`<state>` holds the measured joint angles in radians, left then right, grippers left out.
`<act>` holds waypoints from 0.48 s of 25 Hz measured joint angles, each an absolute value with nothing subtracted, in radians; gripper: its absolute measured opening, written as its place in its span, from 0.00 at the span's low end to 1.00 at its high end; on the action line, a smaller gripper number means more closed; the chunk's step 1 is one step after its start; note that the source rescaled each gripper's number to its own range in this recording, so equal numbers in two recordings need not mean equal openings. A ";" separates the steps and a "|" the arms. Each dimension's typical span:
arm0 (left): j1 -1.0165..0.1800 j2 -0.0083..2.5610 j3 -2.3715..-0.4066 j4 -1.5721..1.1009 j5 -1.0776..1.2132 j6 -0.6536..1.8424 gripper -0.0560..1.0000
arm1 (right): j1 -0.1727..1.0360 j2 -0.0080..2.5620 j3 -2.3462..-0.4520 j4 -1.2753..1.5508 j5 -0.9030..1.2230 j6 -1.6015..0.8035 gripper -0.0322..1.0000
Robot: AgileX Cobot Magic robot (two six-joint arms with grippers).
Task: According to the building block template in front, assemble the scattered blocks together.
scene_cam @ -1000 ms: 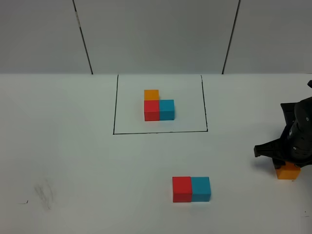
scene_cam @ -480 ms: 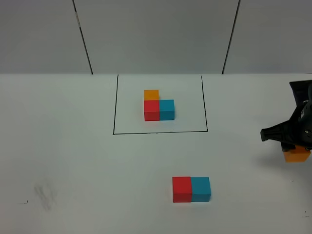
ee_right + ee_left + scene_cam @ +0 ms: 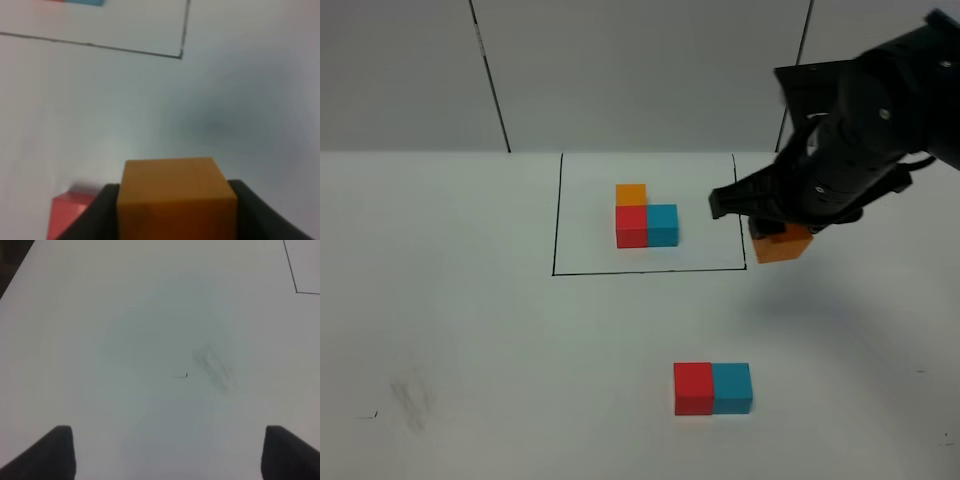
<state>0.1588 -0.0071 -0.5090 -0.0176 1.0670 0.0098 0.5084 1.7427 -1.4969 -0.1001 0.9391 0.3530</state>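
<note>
Where the table comes nearest, left gripper [image 3: 170,455]: two dark, blunt-cornered fingertips spread wide apart and holding nothing, over bare tabletop.
Table [image 3: 470,330]: smooth, matte white, flat and even.
Smudge [image 3: 412,400]: faint grey scuff near the front left, soft-edged, with a tiny black mark beside it in the left wrist view.
Red cube [image 3: 693,388]: plain matte block with crisp square faces, resting flat on the table at front, right of the middle.
Cyan-blue cube [image 3: 732,387]: same size and finish, side pressed flush against the red cube's right face, so the two form a short bar.
Orange cube [image 3: 782,243]: matte, with slightly softened edges, lifted clear of the table and a little tilted, just outside the near right corner of the drawn frame.
Shadow [image 3: 800,285]: a soft grey patch on the table below the lifted cube.
Right gripper [image 3: 772,228]: black, bulky and angular, its fingers pinching the orange cube from both sides.
Black rectangle [image 3: 650,270]: thin drawn line, slightly uneven, framing the template.
Template [image 3: 645,222]: three small joined cubes in an L, red at the corner, cyan-blue touching its right side, orange behind the red.
Back wall [image 3: 640,70]: flat grey panels split by thin dark seams.
</note>
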 joint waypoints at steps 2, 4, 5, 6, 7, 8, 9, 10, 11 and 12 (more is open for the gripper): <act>0.159 -0.007 -0.509 -0.018 1.067 0.010 0.99 | 0.526 1.816 -1.594 -0.076 1.013 0.351 0.26; 0.159 -0.007 -0.509 -0.018 1.067 0.010 0.99 | 0.529 1.899 -1.699 -0.042 1.117 0.349 0.26; 0.159 -0.007 -0.509 -0.018 1.067 0.010 0.99 | 0.529 1.931 -1.739 -0.026 1.155 0.347 0.26; 0.159 -0.007 -0.509 -0.018 1.067 0.010 0.99 | 0.529 1.966 -1.782 -0.017 1.183 0.343 0.26; 0.159 -0.007 -0.509 -0.018 1.067 0.010 0.99 | 0.532 1.996 -1.818 -0.008 1.193 0.343 0.26; 0.159 -0.007 -0.509 -0.018 1.067 0.010 0.99 | 0.534 2.021 -1.848 0.000 1.198 0.343 0.26; 0.159 -0.007 -0.509 -0.018 1.067 0.010 0.99 | 0.537 2.038 -1.866 0.000 1.200 0.343 0.26; 0.159 -0.007 -0.509 -0.018 1.067 0.010 0.99 | 0.545 2.058 -1.883 0.008 1.202 0.352 0.26; 0.159 -0.007 -0.509 -0.018 1.067 0.010 0.99 | 0.551 2.070 -1.889 0.009 1.203 0.366 0.26; 0.159 -0.007 -0.509 -0.018 1.067 0.010 0.99 | 0.558 2.082 -1.892 0.009 1.204 0.401 0.26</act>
<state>0.1588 -0.0071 -0.5090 -0.0176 1.0670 0.0098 0.5579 2.0817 -1.8920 0.0089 1.2043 0.4009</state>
